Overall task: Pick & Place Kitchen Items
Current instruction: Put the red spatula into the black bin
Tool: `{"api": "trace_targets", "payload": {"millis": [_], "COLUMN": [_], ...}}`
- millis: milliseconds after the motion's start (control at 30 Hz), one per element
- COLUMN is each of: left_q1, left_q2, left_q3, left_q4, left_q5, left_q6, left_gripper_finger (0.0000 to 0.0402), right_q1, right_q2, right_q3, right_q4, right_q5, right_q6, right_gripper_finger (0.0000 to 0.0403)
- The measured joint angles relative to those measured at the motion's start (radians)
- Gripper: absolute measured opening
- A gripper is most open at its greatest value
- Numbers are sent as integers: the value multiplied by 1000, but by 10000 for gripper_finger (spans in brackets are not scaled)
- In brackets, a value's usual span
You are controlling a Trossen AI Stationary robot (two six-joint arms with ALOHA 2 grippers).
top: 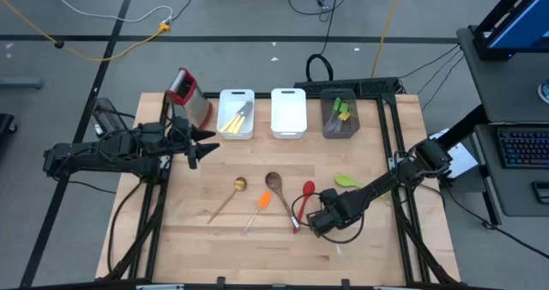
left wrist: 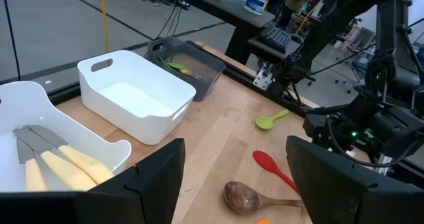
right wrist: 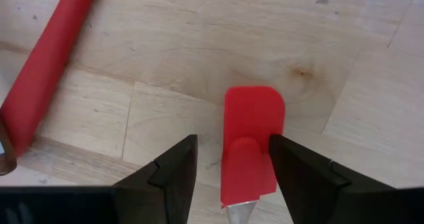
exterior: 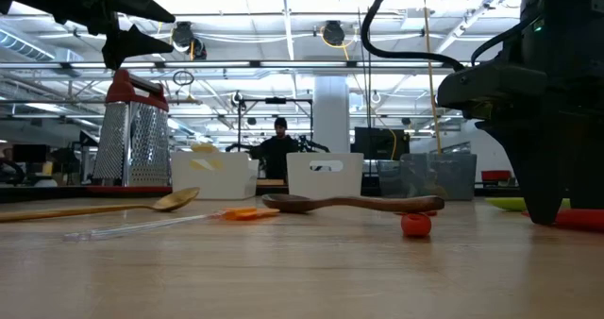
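Note:
My right gripper (right wrist: 232, 164) points down close over the table, open, with a small red spatula's head (right wrist: 252, 128) between its fingers. In the high view it stands at the near right (top: 322, 223). Left of it on the wood lie a red spoon (top: 304, 197), a dark wooden spoon (top: 276, 187), an orange spatula (top: 260, 206) and a pale wooden spoon (top: 227, 200); a lime-green spoon (top: 346, 180) lies beyond the gripper. My left gripper (top: 204, 144) hovers open, high above the table's left part, holding nothing. My right gripper straddles the red spatula's head (right wrist: 262, 144) from above, one finger on each side, while the spatula lies flat on the table. One finger (right wrist: 301, 177) overlaps the head's edge in the wrist view. I cannot tell whether it touches.
Along the far edge stand a steel grater (top: 190, 97), a white bin (top: 236, 129) with pale-handled knives, a second white bin (top: 289, 127) and a grey bin (top: 330, 127) with green and yellow utensils. Bare wood lies near the front edge. A person stands in the room behind.

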Motion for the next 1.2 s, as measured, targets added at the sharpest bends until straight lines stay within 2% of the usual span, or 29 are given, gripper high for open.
{"api": "trace_targets", "payload": {"millis": [167,433,567,900,1200], "left_q1": [0,0,0,0,0], "left_q2": [0,0,0,0,0], "left_q3": [0,0,0,0,0], "left_q4": [0,0,0,0,3], "left_q5": [0,2,2,2,2], "left_q6": [0,0,0,0,0], "left_gripper_finger": [269,269,269,269,269], "right_q1": [0,-1,-2,-2,-2], "right_q2": [1,-5,-7,-23,-155], "right_q3": [-7,-81,-85,-90,-95], "right_q4": [-5,30,33,34,24], "right_q5": [-5,-60,-56,-48,29], "right_q6": [21,70,63,63,41], "right_gripper_finger": [169,64,25,11,1]}}
